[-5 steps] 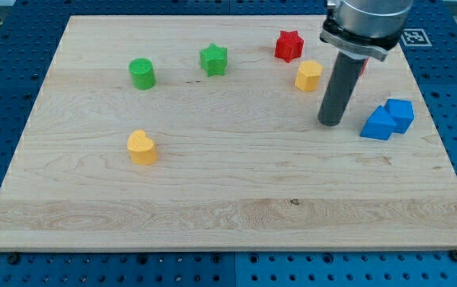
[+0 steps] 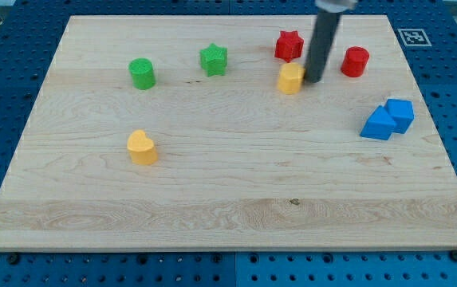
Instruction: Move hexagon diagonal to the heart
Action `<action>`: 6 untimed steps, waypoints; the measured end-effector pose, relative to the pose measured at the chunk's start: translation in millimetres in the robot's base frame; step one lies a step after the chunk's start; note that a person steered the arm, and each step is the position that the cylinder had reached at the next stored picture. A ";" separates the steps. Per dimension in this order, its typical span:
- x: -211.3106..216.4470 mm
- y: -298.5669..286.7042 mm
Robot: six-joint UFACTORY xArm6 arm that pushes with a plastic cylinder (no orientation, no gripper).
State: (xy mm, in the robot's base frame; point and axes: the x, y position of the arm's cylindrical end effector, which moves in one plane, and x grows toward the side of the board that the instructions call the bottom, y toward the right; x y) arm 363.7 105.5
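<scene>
Since prev frame our rod went up-left: my tip [image 2: 314, 80] now touches the right side of the yellow hexagon block [image 2: 291, 78], which shifted left. No claw on this rig, nothing held. Yellow heart block [image 2: 141, 147] sits well apart, lower left on wooden board [image 2: 228, 209].

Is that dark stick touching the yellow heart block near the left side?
No, my tip sits beside the yellow hexagon near the view's top, far from the yellow heart.
</scene>
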 end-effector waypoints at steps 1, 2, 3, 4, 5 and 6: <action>45.7 -60.6; 42.5 -49.5; 2.1 -10.0; -6.4 -41.4; 23.2 -94.9; 65.5 -137.1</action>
